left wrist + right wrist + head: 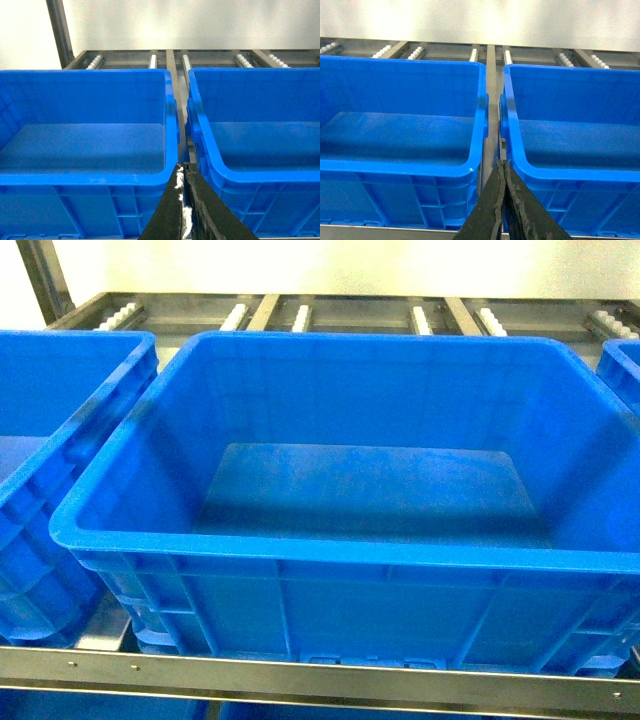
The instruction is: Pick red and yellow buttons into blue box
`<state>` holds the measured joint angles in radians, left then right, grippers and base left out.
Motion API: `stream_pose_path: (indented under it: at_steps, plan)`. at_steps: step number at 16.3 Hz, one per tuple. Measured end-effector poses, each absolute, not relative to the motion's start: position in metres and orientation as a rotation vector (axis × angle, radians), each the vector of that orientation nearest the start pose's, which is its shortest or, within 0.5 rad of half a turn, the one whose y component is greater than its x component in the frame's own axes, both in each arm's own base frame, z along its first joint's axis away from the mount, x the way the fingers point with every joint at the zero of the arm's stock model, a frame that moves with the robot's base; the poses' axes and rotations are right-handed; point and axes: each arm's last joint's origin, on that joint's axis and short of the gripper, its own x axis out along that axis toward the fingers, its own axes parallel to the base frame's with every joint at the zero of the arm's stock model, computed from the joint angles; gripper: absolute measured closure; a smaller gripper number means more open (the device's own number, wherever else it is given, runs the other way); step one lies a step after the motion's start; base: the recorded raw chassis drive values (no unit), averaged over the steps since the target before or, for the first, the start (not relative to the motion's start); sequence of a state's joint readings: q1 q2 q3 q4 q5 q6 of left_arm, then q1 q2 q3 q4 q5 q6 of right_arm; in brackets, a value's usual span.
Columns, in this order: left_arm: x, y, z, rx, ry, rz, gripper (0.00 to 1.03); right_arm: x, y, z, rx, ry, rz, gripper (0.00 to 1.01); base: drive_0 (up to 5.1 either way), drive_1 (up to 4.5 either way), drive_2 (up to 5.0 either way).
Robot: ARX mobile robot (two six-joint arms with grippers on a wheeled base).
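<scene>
The blue box sits in the middle of the head view on a metal roller rack, its floor bare, with similar blue crates close on its left and right. No red or yellow button appears in any view, so their whereabouts cannot be told. The left hand and right hand each have their fingers pressed together, holding nothing. The main risk is confusion: with near-identical crates side by side, a button could be dropped into the wrong one, or fall into the narrow gap between the rims.
</scene>
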<state>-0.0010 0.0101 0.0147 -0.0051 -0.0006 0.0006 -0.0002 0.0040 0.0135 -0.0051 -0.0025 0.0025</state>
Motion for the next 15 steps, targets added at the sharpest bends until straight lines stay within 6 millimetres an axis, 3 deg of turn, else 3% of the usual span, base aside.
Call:
stream_pose_path:
  at_steps: [3, 4, 11, 12, 13, 15]
  plan:
    - [0.0974, -0.0001, 0.1673, 0.001, 0.000, -0.001, 1.01, 0.0971, 0.0001, 0.1674, 0.002, -0.006, 0.003, 0.99, 0.0, 0.00, 0.0]
    - [0.0974, -0.0001, 0.1673, 0.000, 0.000, -0.001, 0.99, 0.0971, 0.0001, 0.1674, 0.002, -0.005, 0.002, 0.91, 0.0, 0.00, 0.0]
    - [0.0974, -0.0001, 0.1673, 0.000, 0.000, -0.001, 0.19, 0.0971, 0.0001, 0.1674, 0.002, -0.005, 0.002, 0.09, 0.0, 0.00, 0.0]
    - [0.0974, -0.0001, 0.1673, 0.000, 0.000, -0.001, 0.08, 0.0971, 0.0001, 0.1674, 0.002, -0.006, 0.002, 0.01, 0.0, 0.00, 0.0]
    - [0.0974, -0.0001, 0.1673, 0.001, 0.000, -0.001, 0.04, 0.0971, 0.0001, 0.1674, 0.002, -0.006, 0.002, 0.04, 0.0, 0.00, 0.0]
    - [0.0974, -0.0001, 0.1673, 0.000, 0.000, 0.000, 0.05, 0.0971, 0.0001, 0.1674, 0.002, -0.006, 0.003, 0.03, 0.0, 0.00, 0.0]
